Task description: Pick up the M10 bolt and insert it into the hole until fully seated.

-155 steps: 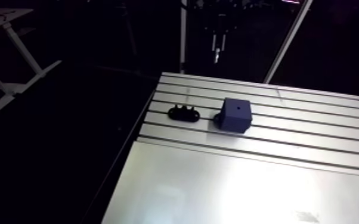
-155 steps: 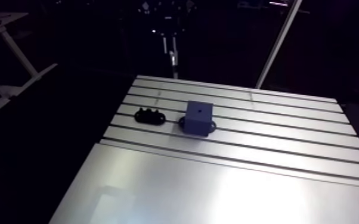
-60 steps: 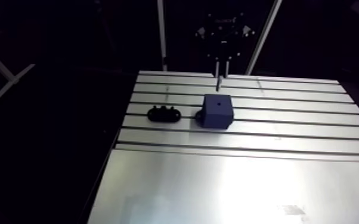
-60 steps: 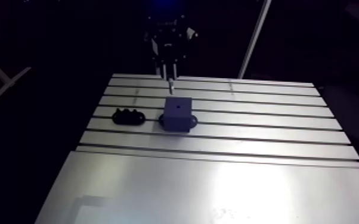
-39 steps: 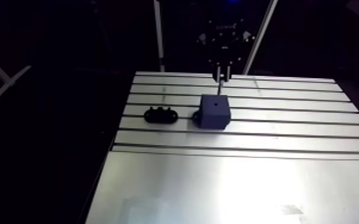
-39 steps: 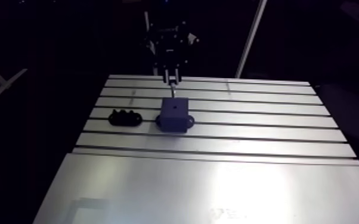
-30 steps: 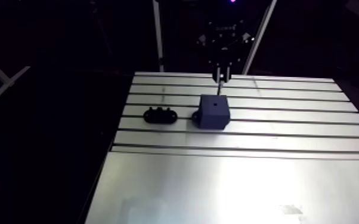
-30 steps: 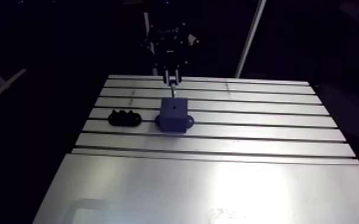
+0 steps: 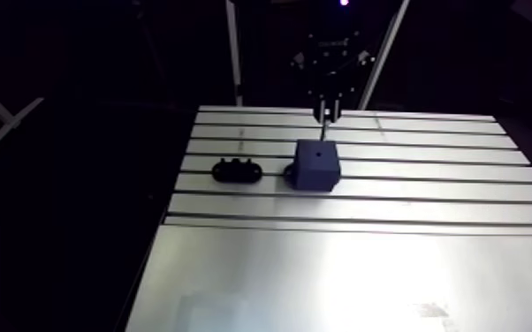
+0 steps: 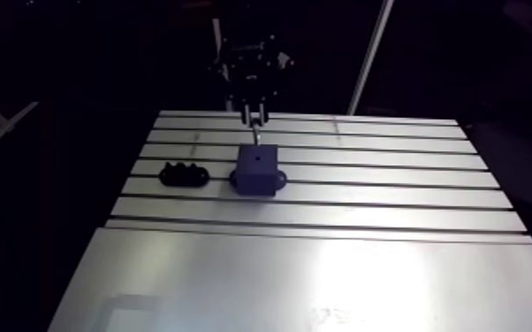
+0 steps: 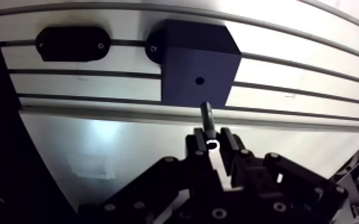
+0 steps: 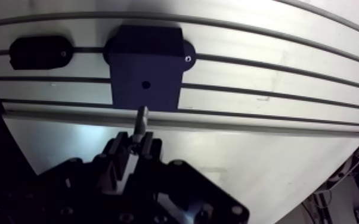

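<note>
A dark blue block (image 11: pixel 200 71) stands on the slotted table (image 11: pixel 289 65), with a small round hole (image 11: pixel 200 80) in its top face. My gripper (image 11: pixel 213 139) is shut on the M10 bolt (image 11: pixel 207 118). The grey shank sticks out past the fingertips and points toward the block. In the wrist view the bolt's tip hangs just short of the block's near edge, a little off the hole. In the arm view the gripper (image 9: pixel 329 108) hovers over the block's (image 9: pixel 315 166) far side, with the bolt (image 9: pixel 323 132) above its top.
A low black holder (image 9: pixel 237 169) with several round bumps lies on the table to the left of the block, also seen in the wrist view (image 11: pixel 71 43). A smooth bright plate (image 9: pixel 349 274) covers the table's near half. Dark floor lies beyond the table's left edge.
The gripper with the bolt came from beyond the table's far edge to just above the block's far side. The camera shifted meanwhile. Just before now, hardly anything moves.
</note>
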{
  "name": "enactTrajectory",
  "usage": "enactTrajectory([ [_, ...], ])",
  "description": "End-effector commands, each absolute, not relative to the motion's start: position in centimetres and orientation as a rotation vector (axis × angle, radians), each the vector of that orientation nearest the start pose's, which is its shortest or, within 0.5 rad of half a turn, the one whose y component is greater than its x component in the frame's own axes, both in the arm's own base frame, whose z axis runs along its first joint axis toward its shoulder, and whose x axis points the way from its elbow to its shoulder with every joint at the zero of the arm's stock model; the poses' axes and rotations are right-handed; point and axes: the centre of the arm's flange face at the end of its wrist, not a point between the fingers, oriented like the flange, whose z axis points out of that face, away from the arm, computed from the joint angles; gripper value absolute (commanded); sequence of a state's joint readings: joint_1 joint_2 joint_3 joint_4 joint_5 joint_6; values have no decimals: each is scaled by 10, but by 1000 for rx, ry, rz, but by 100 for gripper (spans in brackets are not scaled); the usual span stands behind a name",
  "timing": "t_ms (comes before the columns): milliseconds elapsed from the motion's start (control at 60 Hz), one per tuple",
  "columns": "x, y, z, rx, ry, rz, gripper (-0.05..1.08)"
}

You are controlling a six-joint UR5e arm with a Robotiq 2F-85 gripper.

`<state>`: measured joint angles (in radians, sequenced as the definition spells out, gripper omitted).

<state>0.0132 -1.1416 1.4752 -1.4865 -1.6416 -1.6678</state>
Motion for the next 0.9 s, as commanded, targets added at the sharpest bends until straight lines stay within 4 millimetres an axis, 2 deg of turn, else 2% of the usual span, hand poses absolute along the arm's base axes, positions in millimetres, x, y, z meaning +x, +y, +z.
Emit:
enactTrajectory([
  [17,-597,-134,288,-167,2715,69,108],
  [900,-601,-135,274,-166,2708,67,108],
])
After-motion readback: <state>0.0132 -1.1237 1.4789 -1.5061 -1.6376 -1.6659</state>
